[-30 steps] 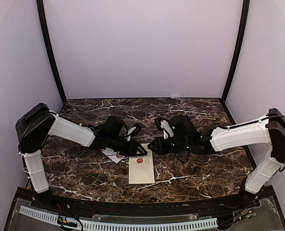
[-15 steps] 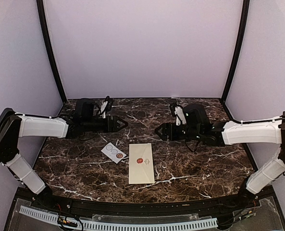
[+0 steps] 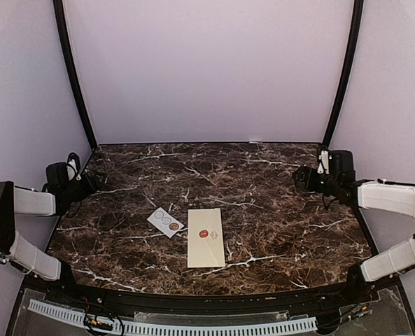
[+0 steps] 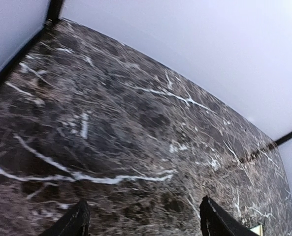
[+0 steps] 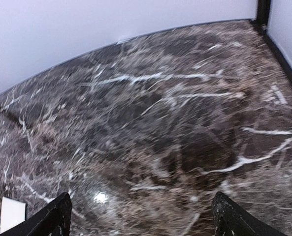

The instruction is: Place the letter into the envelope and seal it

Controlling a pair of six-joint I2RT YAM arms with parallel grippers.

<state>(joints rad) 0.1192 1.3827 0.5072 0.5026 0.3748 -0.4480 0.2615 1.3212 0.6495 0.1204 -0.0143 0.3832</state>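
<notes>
The left tool (image 4: 146, 221), well left of the envelope (image 3: 206, 238), and the right tool (image 5: 143, 216), well right of it, both stand released, empty.

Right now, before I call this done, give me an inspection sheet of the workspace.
Surface: dark marble table, white veins, no spill seen.
Job's things: cream envelope flat at front centre, red seal on it; letter not seen.
Clutter: white sticker card just left of the envelope.
Grippers: left gripper open, empty, at the table's left edge; right gripper open, empty, at the right edge.
Cables: cable loop at the left wrist, off the table.
Surroundings: lilac walls, black corner posts.
</notes>
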